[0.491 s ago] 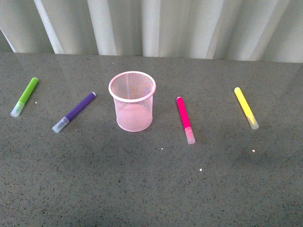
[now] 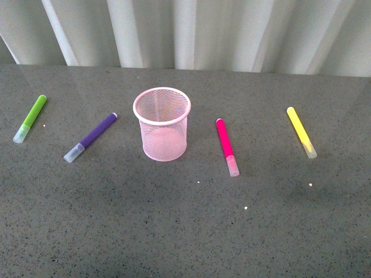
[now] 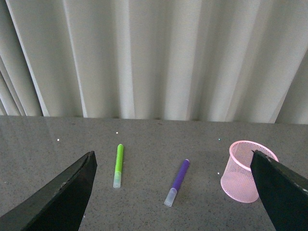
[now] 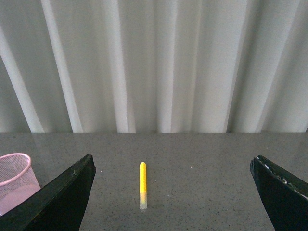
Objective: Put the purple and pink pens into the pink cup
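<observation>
The pink mesh cup stands upright and empty mid-table. The purple pen lies flat to its left, the magenta-pink pen flat to its right. Neither arm shows in the front view. My left gripper is open and empty, raised above the table; its view shows the purple pen between the fingers and the cup beside one finger. My right gripper is open and empty, also raised; its view shows the cup's edge. The pink pen is out of both wrist views.
A lime-green marker lies at the far left and also shows in the left wrist view. A yellow marker lies at the far right and shows in the right wrist view. A white curtain hangs behind the grey table.
</observation>
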### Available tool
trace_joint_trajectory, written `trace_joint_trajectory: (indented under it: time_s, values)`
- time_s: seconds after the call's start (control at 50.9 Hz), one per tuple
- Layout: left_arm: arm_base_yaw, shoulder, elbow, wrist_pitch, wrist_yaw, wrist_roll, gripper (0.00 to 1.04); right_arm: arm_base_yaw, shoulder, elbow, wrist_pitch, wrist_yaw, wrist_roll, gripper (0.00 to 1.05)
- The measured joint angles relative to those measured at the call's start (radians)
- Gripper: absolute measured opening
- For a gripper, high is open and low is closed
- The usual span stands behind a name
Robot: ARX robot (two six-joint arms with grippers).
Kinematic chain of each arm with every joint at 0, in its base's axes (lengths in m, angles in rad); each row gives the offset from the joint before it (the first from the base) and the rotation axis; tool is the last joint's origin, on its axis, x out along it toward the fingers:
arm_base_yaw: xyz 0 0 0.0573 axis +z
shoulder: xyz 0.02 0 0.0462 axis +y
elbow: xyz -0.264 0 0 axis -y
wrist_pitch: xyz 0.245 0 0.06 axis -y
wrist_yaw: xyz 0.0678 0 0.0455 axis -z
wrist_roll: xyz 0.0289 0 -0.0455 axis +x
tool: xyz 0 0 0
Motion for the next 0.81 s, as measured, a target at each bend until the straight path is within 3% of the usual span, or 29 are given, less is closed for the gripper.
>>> trace_joint_trajectory:
  time_s: [0.805]
  values:
    - [0.000,0.000,0.000,0.000,0.000,0.000,0.98,0.000,0.000,0.000,0.000,0.000,0.000,0.98]
